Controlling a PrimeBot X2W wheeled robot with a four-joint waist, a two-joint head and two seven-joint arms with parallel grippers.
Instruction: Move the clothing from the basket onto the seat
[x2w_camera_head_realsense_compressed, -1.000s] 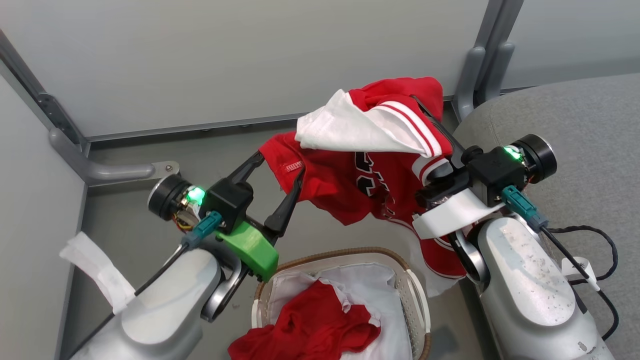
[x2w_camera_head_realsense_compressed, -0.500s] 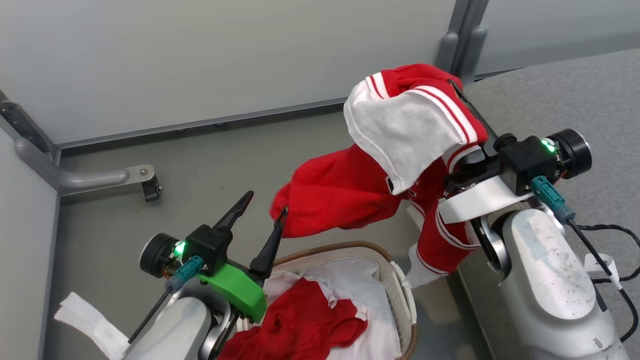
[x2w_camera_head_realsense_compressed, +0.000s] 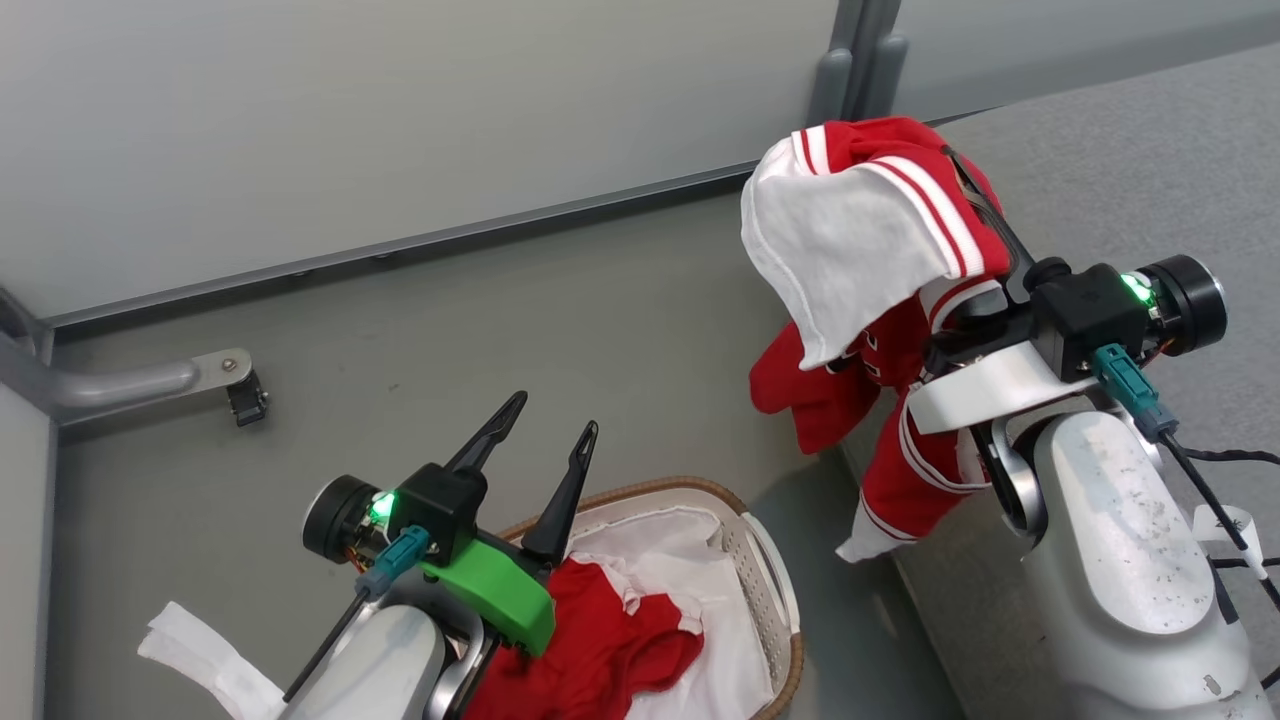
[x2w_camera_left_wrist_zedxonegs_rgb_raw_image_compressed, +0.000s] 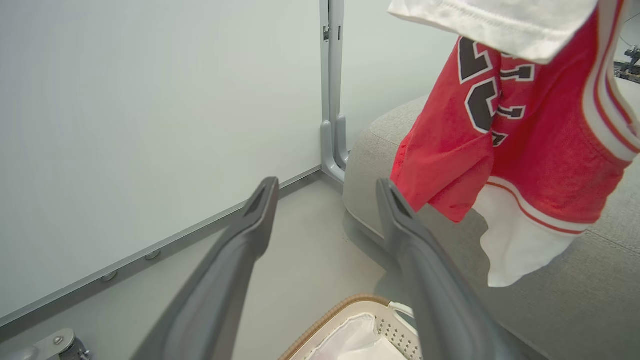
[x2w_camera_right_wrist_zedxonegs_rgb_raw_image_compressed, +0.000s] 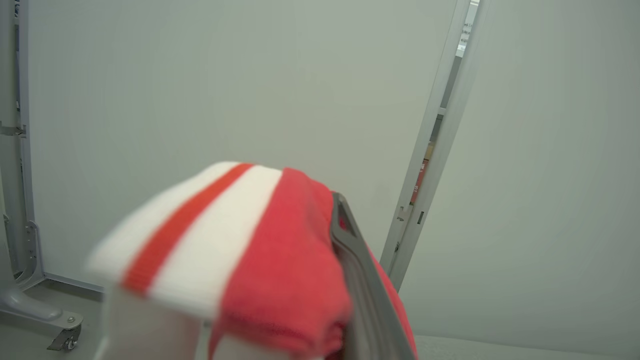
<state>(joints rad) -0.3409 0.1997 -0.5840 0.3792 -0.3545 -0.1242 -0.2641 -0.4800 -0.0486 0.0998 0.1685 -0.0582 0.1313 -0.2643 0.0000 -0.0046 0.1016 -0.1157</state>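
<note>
While the grey seat (x2w_camera_head_realsense_compressed: 1130, 150) fills the right of the head view with no garment on the part that shows, the step in hand looks like the carry across. The basket (x2w_camera_head_realsense_compressed: 772, 570) stands on the floor (x2w_camera_head_realsense_compressed: 500, 330) near the seat's edge, holding a red garment (x2w_camera_head_realsense_compressed: 610, 640) on its white liner (x2w_camera_head_realsense_compressed: 700, 560). A bundle of clothing (x2w_camera_head_realsense_compressed: 860, 230), a red jersey and white striped pieces, hangs over that edge, draped around the right gripper (x2w_camera_head_realsense_compressed: 965, 175), whose fingers are closed tight on it. The left gripper (x2w_camera_head_realsense_compressed: 553, 415) hovers above the basket, fingers spread wide and empty. Next, I judge, the right arm must reach over the cushion, lower and let go, so the hanging tail does not slide to the floor.
</note>
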